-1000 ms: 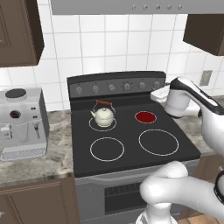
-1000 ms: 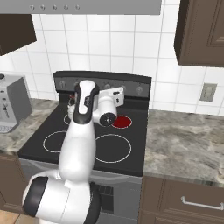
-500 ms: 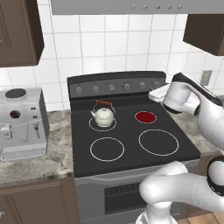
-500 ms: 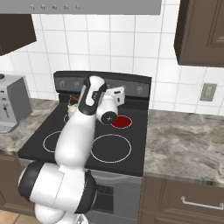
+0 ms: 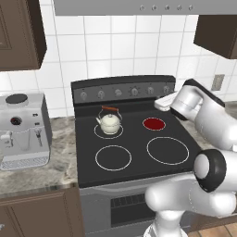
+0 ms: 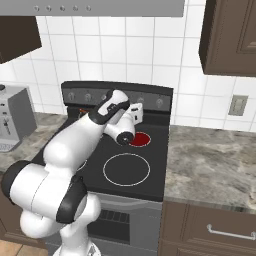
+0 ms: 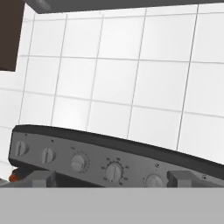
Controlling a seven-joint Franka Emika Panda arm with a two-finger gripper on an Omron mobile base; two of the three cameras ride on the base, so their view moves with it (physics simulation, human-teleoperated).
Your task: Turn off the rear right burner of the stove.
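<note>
The stove (image 5: 134, 162) is a black glass-top range with a grey back panel (image 5: 125, 90) carrying a row of small knobs. Its rear right burner (image 5: 154, 123) glows dark red; in the right base view the arm partly covers the burner (image 6: 142, 139). My gripper (image 5: 161, 102) hovers above the back right of the cooktop, just in front of the panel, and points at it. In the hand view the fingertips (image 7: 41, 177) stand wide apart, open and holding nothing. The knobs (image 7: 113, 171) lie straight ahead between the fingertips, not touched.
A cream kettle (image 5: 110, 122) with an orange handle sits on the rear left burner. A grey coffee machine (image 5: 21, 125) stands on the left counter. A stone counter (image 6: 210, 165) runs to the right. The hood (image 5: 139, 7) and dark cabinets (image 6: 230, 35) hang overhead.
The hand has moved left and back over the cooktop, closer to the knob panel. The burner still glows red.
</note>
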